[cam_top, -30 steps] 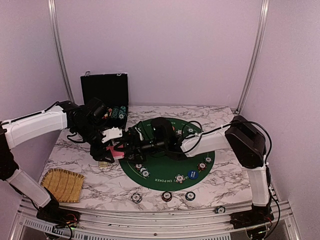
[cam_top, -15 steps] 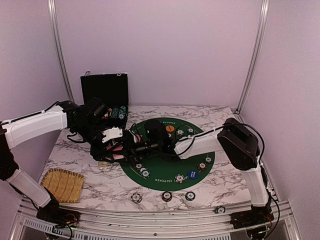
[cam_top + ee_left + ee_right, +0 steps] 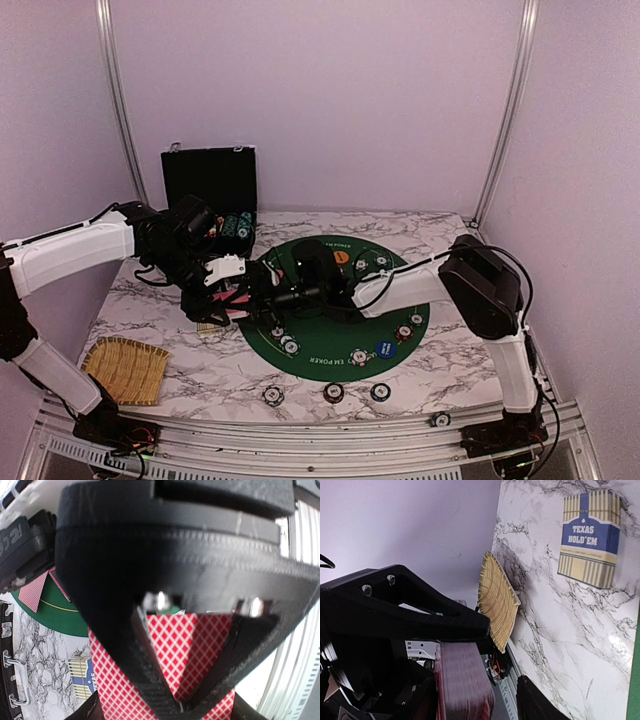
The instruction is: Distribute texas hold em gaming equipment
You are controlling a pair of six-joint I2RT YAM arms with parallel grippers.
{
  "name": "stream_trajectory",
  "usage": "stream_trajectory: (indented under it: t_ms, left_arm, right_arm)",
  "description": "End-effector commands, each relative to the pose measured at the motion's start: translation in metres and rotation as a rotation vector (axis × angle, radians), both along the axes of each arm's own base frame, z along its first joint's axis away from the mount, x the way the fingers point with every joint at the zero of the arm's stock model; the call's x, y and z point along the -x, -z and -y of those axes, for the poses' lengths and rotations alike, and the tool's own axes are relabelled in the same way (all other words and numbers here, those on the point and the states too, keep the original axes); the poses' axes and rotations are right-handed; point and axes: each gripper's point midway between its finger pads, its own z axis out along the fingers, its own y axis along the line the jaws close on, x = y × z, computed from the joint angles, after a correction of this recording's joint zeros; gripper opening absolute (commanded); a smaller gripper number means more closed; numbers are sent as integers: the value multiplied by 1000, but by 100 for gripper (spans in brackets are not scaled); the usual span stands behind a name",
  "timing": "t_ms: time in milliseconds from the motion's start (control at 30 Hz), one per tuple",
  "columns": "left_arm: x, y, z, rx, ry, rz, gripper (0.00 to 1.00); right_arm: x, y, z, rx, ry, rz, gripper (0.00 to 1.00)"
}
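L gripper [image 3: 230,299] clamped on stack of red diamond-backed playing cards [image 3: 190,650], held up over left edge of round green felt mat [image 3: 320,338], prob. so R arm can peel one off to deal. R gripper [image 3: 262,295] right against stack; about half open and closing, can't tell if it's got a card.

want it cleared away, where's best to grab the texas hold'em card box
Probably across its two long edges, coming straight down: the card box lies flat, face up on the marble table, so only its thin sides offer a pinch.
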Motion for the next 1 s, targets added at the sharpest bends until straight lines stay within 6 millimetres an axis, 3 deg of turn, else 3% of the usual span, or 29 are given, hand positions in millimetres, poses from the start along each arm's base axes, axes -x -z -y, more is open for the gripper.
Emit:
stream_trajectory:
  t_ms: [0, 367, 967]
  left_arm:
    - [1, -17, 3, 44, 4, 14, 38]
    - [3, -15, 1, 37, 6, 13, 38]
    - [3, -12, -1, 24, 7, 14, 38]
  right_arm:
    - [-9, 2, 14, 54, 41, 15, 52]
    - [-13, -3, 27, 63, 57, 33, 44]
    - [-16, -16, 46, 69, 68, 54, 18]
